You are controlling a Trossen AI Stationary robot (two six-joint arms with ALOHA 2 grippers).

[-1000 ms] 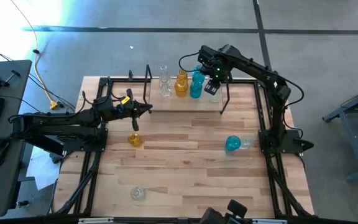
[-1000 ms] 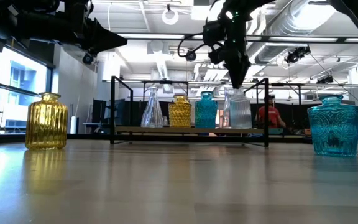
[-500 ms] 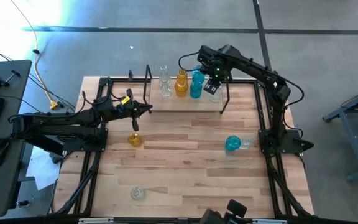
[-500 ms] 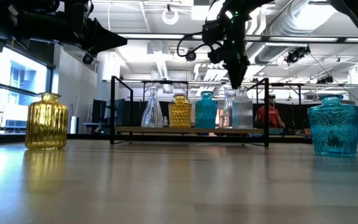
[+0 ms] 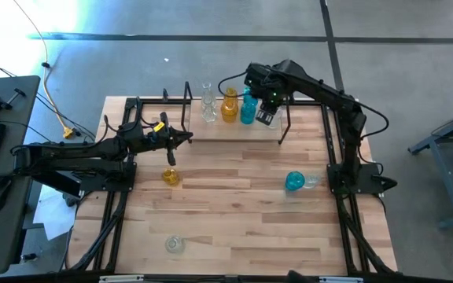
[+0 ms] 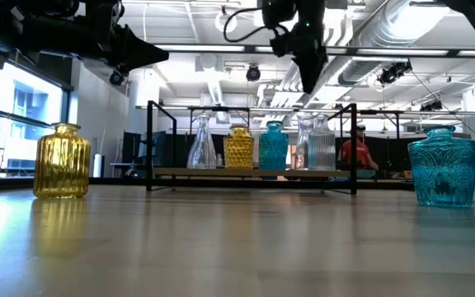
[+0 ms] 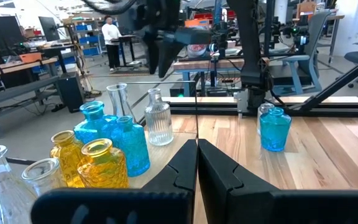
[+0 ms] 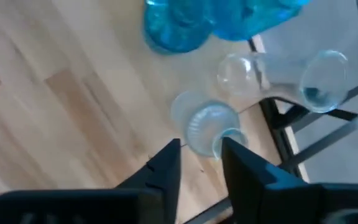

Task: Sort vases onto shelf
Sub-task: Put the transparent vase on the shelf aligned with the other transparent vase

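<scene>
Clear ribbed vase (image 6: 320, 147): upright on shelf (image 6: 221, 172), right of teal one | right gripper (image 6: 310, 78): above it, jaws apart, empty | left gripper (image 5: 187, 136): closed, idle | handling: rigid, slick, breakable glass; grasp at narrow neck

I find no text, label, brand, number or sign that I can read anywhere in these views. The glass vases carry only moulded patterns, and nothing in the room beyond my bench is legible.
</scene>
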